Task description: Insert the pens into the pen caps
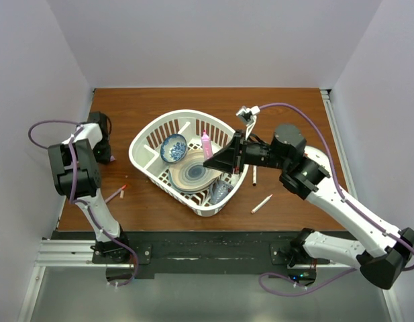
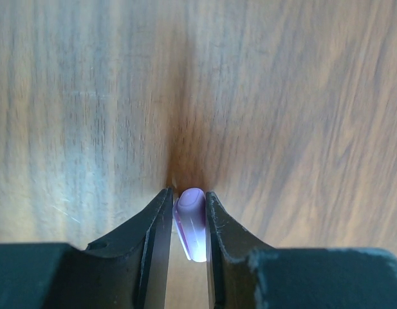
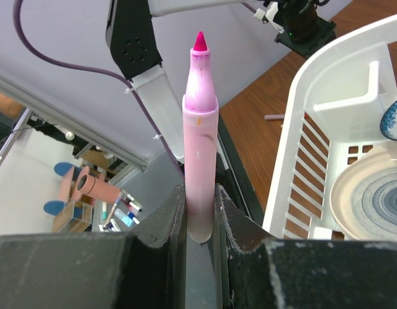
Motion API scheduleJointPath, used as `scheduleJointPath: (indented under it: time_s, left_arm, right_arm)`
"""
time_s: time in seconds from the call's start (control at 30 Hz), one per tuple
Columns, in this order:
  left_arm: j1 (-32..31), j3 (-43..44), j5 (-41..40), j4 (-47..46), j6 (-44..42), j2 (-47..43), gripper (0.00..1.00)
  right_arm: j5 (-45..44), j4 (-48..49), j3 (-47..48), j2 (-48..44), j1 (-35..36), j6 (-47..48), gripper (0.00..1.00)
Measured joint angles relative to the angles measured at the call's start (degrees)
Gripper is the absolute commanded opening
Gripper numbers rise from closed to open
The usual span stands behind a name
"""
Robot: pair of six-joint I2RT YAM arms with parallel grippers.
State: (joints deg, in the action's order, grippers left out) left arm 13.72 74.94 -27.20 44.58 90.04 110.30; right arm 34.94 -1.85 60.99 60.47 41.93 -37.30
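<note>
1. The pink pen (image 3: 199, 148) stands upright with its bare pink tip uppermost, raised over the white basket (image 3: 291, 161)
2. The right claw (image 3: 199, 196) pinches it low on the barrel, so most of its length is free
3. The pink cap (image 2: 192, 222) lies on the tabletop (image 2: 282, 96) at the far left, well apart from the pen; the left claw (image 2: 188, 195) is pressed onto its sides
4. I cannot tell which end is the cap's mouth, so probably lift it straight up and check it before turning it toward the tip
5. Line both axes up first, then push gently along them, since the low grip may let the pen tilt
6. Loose pens (image 1: 262, 203) on the tabletop can wait
</note>
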Motion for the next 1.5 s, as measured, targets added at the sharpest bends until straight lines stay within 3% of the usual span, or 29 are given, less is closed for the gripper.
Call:
scheduleJointPath:
  time_s: [0.27, 0.43, 0.67, 0.97, 1.4, 1.5]
  left_arm:
    - [0.02, -5.73, 2.62, -5.05, -20.83, -4.31, 0.0]
    - [0.46, -3.37, 4.61, -6.64, -35.82, -2.6, 0.01]
    - [1.22, -1.64, 9.62, -9.27, -48.61, -1.29, 0.31]
    - [1.27, -2.8, 13.7, -11.08, -50.73, -1.27, 0.42]
    - [1.09, -2.84, 14.01, -11.1, -48.63, -1.27, 0.47]
    - [0.83, -2.95, 13.73, -11.08, -47.58, -1.36, 0.41]
  right_arm:
    - [-1.2, 0.0, -3.58, -4.42, 0.0, 0.22, 0.0]
    - [-1.2, 0.07, -4.79, -5.44, 0.0, 0.17, 0.0]
    - [-1.22, -1.62, -4.79, -8.63, 0.0, 1.57, 0.0]
    - [-1.42, -4.09, -4.79, -12.26, 0.0, 3.8, 0.0]
    - [-1.97, -7.3, -4.76, -14.47, 0.0, 5.9, 0.0]
    - [-2.03, -7.45, -4.76, -14.47, 0.0, 5.9, 0.0]
